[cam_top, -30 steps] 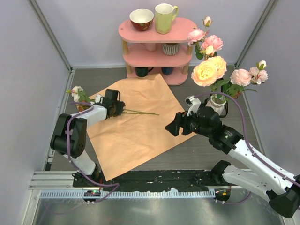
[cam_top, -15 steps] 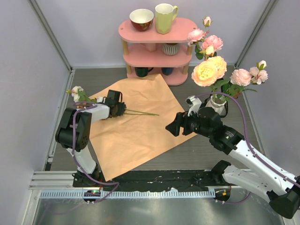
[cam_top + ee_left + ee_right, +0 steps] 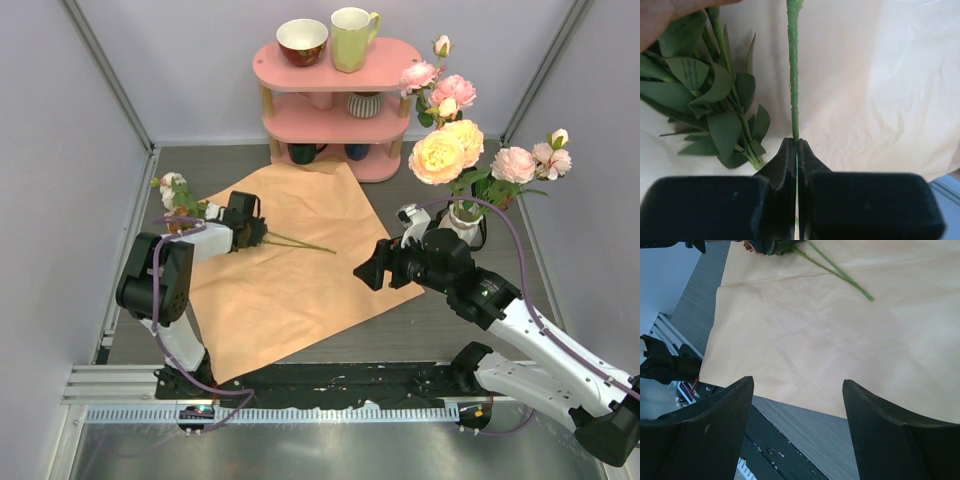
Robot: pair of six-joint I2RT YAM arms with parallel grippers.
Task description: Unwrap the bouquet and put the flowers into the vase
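The bouquet's paper lies spread flat, tan-orange side up. My left gripper is at its left edge, shut on a thin green flower stem, which runs straight out from the closed fingertips. A second leafy stem lies just beside it. A cream-white rose head sticks out past the paper's left corner. The white vase stands at the right, partly hidden by my right arm, with several peach and pink roses in it. My right gripper hovers open over the paper's right edge, holding nothing.
A pink three-tier shelf stands at the back with a bowl, a pale yellow mug and a striped cup. Walls close in on the left and right. A dark rail runs along the near edge.
My left gripper has closed onto the stem. The rose head has shifted slightly toward the back, and the stems' free ends slightly toward the front. The right arm has not moved.
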